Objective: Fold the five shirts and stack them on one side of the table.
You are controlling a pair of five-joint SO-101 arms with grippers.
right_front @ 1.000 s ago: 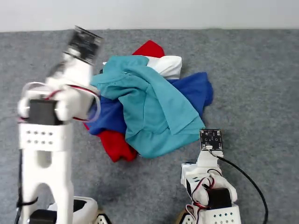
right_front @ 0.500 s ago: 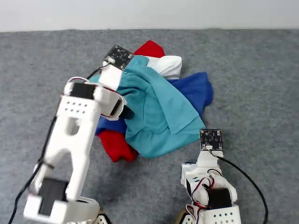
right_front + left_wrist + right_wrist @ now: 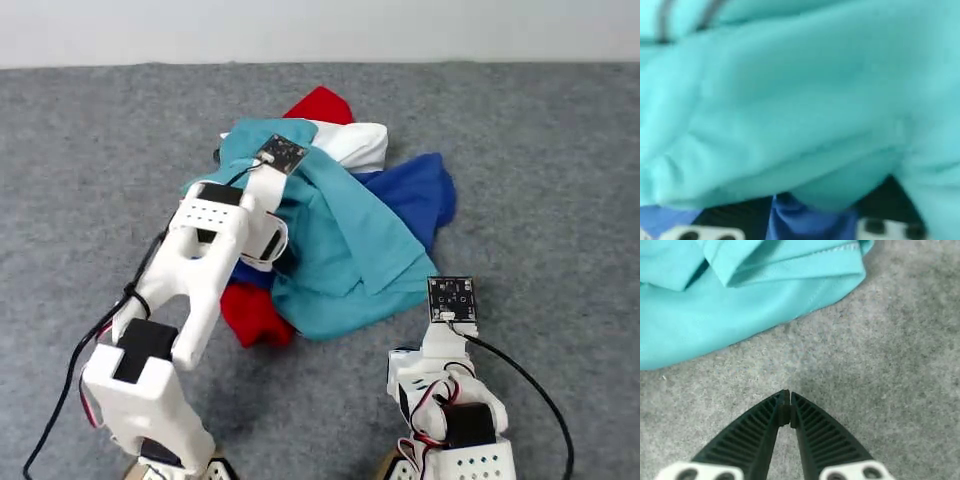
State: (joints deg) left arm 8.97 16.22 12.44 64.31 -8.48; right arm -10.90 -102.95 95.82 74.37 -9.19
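Note:
A heap of shirts lies mid-table in the high view. A teal shirt (image 3: 340, 240) is on top, over a blue shirt (image 3: 420, 195), a red shirt (image 3: 250, 315) and a white shirt (image 3: 355, 140). My left gripper (image 3: 278, 245) is pressed down into the heap's left part. It looks open in the left wrist view, with teal cloth (image 3: 800, 100) against it and blue cloth (image 3: 805, 222) between its jaws. My right gripper (image 3: 787, 400) is shut and empty. It hovers low over bare table just short of the teal hem (image 3: 790, 285).
The grey felt table (image 3: 540, 180) stretches wide to the right and left of the heap. A white wall runs along the far edge. The right arm's base (image 3: 450, 430) stands at the near edge with its cable looping to the right.
The left arm swung from the table's left side over the heap and came down onto the teal shirt, pushing its left edge in. The right arm kept still.

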